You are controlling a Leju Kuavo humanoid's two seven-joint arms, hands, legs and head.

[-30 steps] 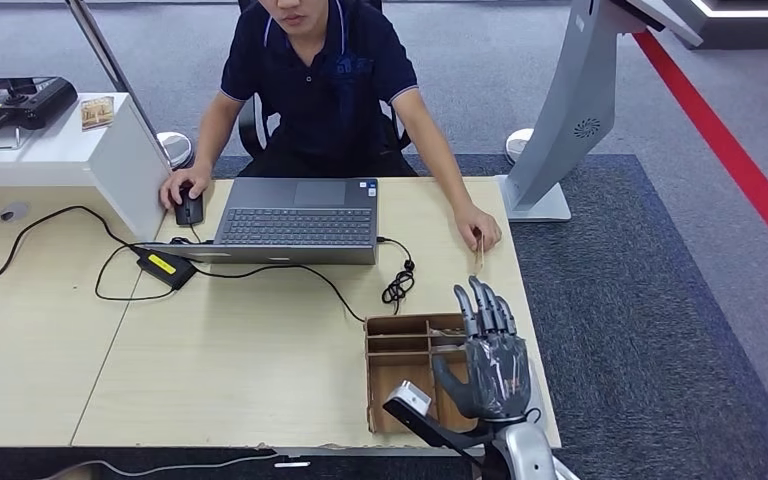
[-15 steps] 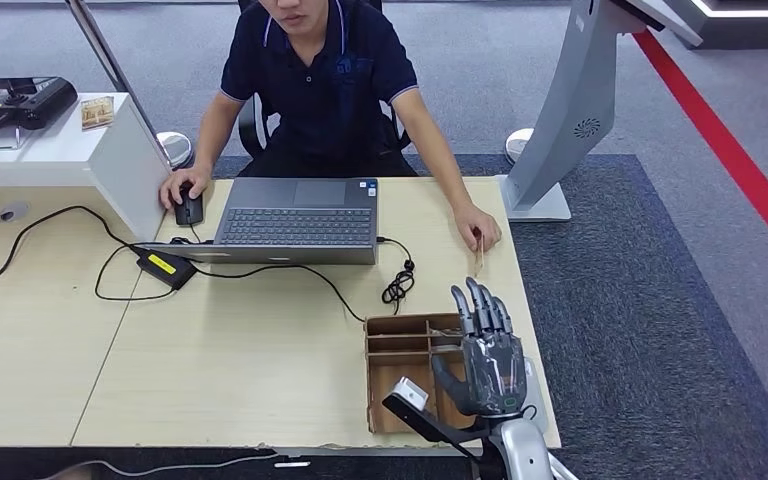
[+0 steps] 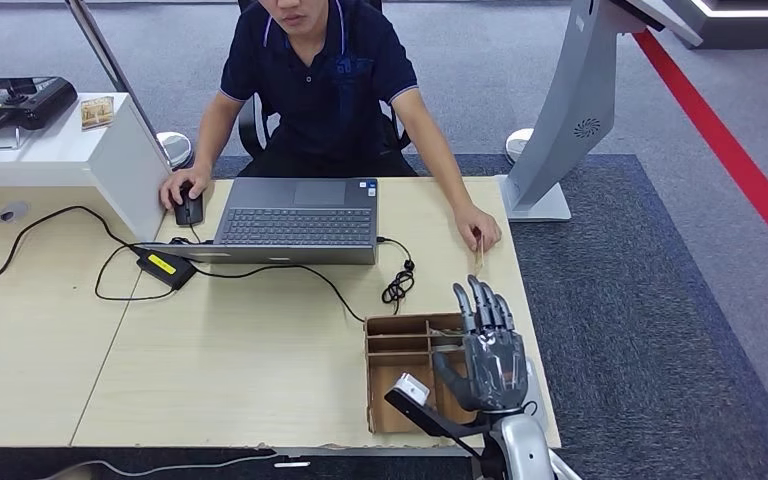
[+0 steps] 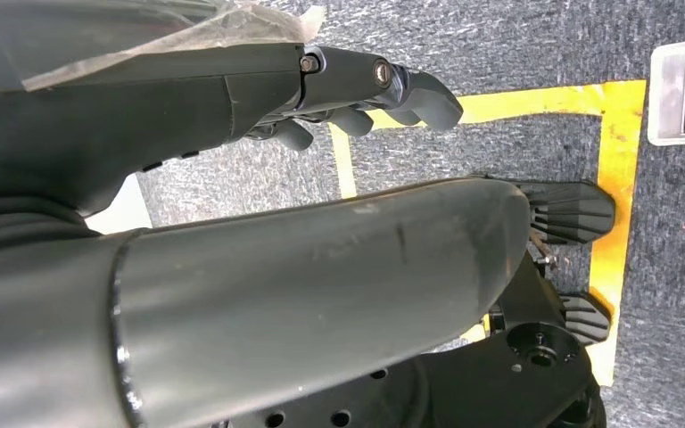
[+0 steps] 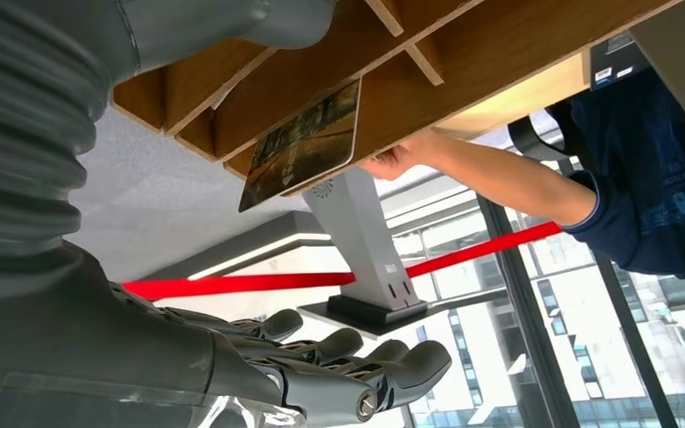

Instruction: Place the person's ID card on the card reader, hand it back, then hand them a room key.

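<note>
Judging progress: an early stage is suggested; no reader placement, hand-back or room key handover is shown.
Person's hand: ID card is held upright, ahead of the fingertips.
Right hand: raised over the cardboard tray, fingers straight, slightly apart, nothing held.
Left hand: hanging, fingers extended, nothing held.

Colour rundown: the surface is pale blond wood grain, with a brown cardboard organizer at the near right. The robot's right hand is dark grey on a silver arm. The laptop is slate grey with black cables, and its power brick is black with a yellow label. The person's polo shirt is navy with light trim. The carpet is speckled dark grey, crossed by a red stripe at far right. The kiosk stand is white-grey.
</note>
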